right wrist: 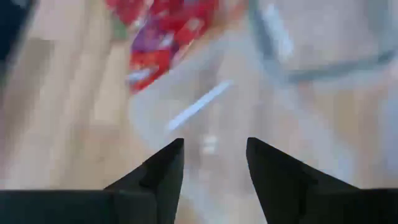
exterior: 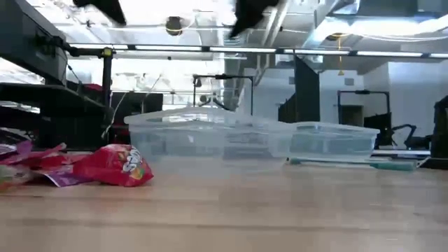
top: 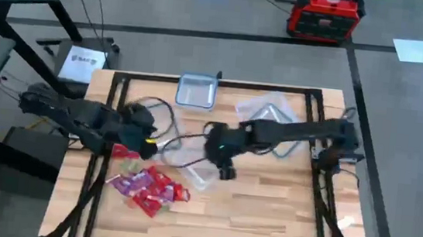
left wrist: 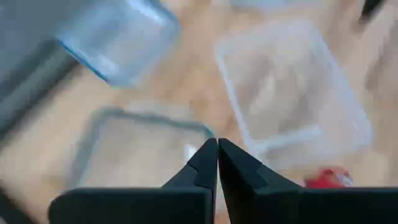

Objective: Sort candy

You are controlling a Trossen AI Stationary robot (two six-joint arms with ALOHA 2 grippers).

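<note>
Low view: both arms cut off at the top edge, only dark tips showing, and the candy [exterior: 105,166] pile runs off the left edge. Both wrist views smeared: from the left wrist the clear tubs [left wrist: 292,99] are soft outlines and one red piece [left wrist: 328,178] sits half behind the gripper; from the right wrist the candy is a red-purple blur, single pieces not countable. High view: the right tool [top: 226,170] covers part of the tub [top: 191,163] beneath, contents unreadable.

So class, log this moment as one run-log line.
candy pile: table front-left, unsorted | left hand: shut, empty, above tubs | right hand: open over clear tub
</note>
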